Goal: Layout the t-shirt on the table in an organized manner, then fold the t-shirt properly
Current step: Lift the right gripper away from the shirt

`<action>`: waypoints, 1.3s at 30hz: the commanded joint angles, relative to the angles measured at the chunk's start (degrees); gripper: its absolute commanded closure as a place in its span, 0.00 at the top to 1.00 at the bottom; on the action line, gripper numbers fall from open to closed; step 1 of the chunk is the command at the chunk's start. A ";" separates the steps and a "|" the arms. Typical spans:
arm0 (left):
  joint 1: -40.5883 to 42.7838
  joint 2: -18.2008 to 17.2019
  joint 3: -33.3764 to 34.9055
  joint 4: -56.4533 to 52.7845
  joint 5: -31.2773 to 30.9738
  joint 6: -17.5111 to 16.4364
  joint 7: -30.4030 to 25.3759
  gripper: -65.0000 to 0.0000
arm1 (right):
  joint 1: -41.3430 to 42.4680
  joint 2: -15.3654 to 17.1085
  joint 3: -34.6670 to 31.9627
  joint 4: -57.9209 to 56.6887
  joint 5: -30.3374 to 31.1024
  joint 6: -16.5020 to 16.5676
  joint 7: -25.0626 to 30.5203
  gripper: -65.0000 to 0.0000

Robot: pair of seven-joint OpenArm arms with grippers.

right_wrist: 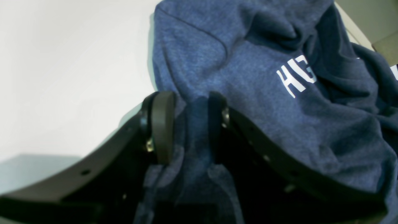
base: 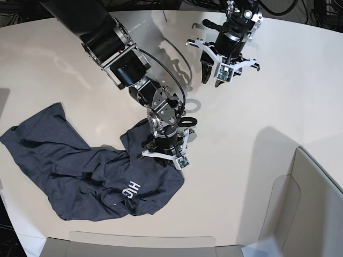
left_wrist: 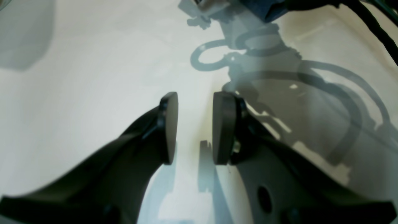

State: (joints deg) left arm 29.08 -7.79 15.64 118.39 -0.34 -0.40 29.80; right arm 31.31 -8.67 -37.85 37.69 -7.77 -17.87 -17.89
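A: So, where does everything sit, biggest first?

B: Well, the table spreads pale under it all. The t-shirt lies rumpled on its near-left part in the base view, long axis running from the far-left corner toward the lettering near the table's front edge.

A: And the arms?

B: The right gripper is on the shirt's right-hand edge, jaws part-closed with a fold of cloth not yet pinched between them. The left gripper hangs well apart over bare table at the far side, jaws parted, holding nothing.

A: Which matters for the next pull?

B: I'd say the right arm: the bulk of the cloth lies to the left of it in the base view.
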 commanded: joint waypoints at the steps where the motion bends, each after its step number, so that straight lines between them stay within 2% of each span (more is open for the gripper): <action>1: 0.24 0.01 0.05 1.04 0.21 0.18 -1.63 0.28 | 1.35 -0.33 0.17 -0.02 -0.10 -0.11 -1.14 0.25; 3: 0.24 0.01 0.05 1.04 0.21 0.18 -1.71 0.28 | 1.17 -0.33 0.17 -0.11 -0.10 -0.02 -1.14 0.13; 4: 0.24 0.01 0.05 1.04 0.21 0.18 -1.80 0.28 | 1.09 -0.33 0.17 -0.11 -0.10 -0.02 -1.23 0.03; 5: 0.24 0.01 0.05 1.04 0.21 0.18 -1.89 0.27 | 1.00 -0.33 0.17 -0.11 0.17 -0.02 -1.41 0.00; 9: 0.24 -0.08 -0.03 1.04 0.21 0.18 -1.89 0.20 | -0.58 -0.33 -0.18 2.18 -0.10 -0.02 -6.15 0.00; 11: 0.24 -0.08 -0.12 1.04 0.21 0.18 -1.98 0.19 | -3.05 -0.33 -0.18 5.34 -0.19 -0.02 -7.47 0.00; 17: 0.24 -0.08 -5.22 1.13 0.21 0.18 -2.15 0.19 | -13.51 -0.33 -0.44 22.66 -0.80 -0.02 -17.41 0.00; 24: 0.15 0.01 -9.88 1.13 0.12 0.18 -2.24 0.19 | -26.26 5.37 -0.44 45.34 -7.92 0.07 -31.47 0.00; 31: -0.11 0.01 -10.58 1.13 -0.41 0.18 -2.24 0.19 | -35.05 10.56 -2.29 60.37 -8.19 0.07 -38.24 0.00; 34: -0.11 -0.08 -11.02 1.13 -5.24 0.18 -2.24 0.19 | -36.45 11.79 -4.66 62.92 -7.92 0.07 -38.42 0.00; 39: -0.11 -0.25 -15.07 1.13 -14.91 0.18 -2.24 0.25 | -36.63 10.56 -6.42 64.95 -8.19 0.07 -40.70 0.00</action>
State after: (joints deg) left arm 28.93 -7.75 0.64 118.39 -15.07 0.12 28.75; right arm -6.04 2.57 -44.23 101.23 -15.11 -17.82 -59.75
